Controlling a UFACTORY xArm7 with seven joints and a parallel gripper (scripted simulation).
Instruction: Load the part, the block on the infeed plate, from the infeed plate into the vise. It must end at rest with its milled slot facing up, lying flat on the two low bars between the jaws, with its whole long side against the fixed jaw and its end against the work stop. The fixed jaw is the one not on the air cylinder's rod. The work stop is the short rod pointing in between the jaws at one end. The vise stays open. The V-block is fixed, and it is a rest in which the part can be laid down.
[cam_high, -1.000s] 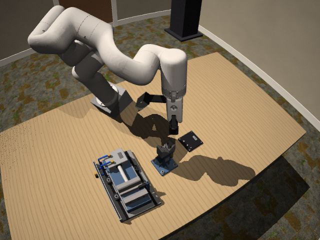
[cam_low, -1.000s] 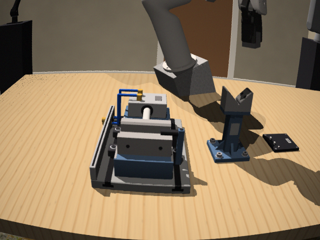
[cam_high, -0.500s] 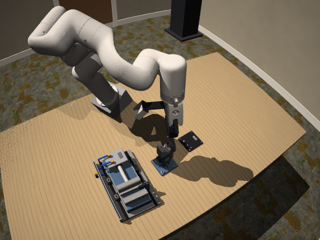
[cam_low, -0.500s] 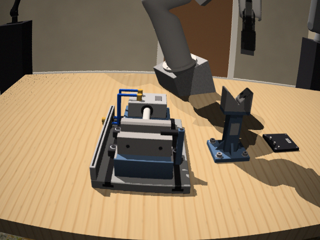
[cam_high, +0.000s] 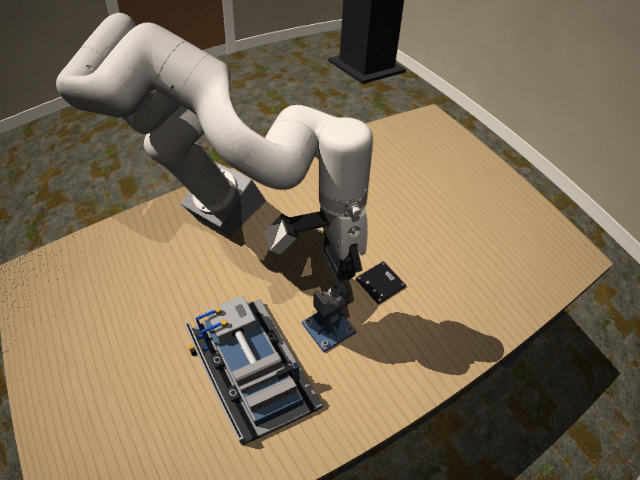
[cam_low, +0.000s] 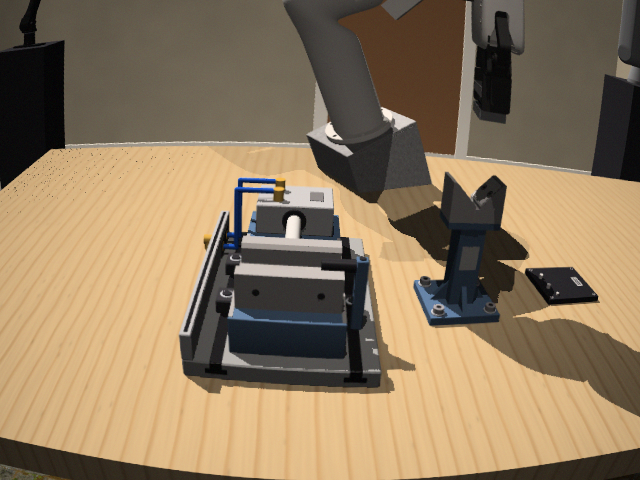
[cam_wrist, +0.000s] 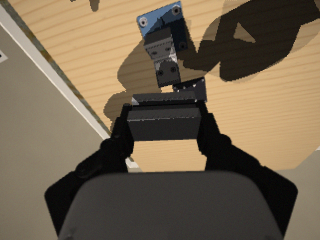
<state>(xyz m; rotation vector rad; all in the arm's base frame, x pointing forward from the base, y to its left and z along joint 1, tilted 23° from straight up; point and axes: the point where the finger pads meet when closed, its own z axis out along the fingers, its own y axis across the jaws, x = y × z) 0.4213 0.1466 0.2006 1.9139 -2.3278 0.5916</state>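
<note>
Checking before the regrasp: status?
Gripper shut on block, high above V-block. Infeed plate bare. Vise open, nothing between.

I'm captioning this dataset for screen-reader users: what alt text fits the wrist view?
Seen from the wrist, the gripper holds the dark block between its black fingers, above a wooden table. Beyond it stands the V-block on its blue base, with part of the black infeed plate showing just past the block.
</note>
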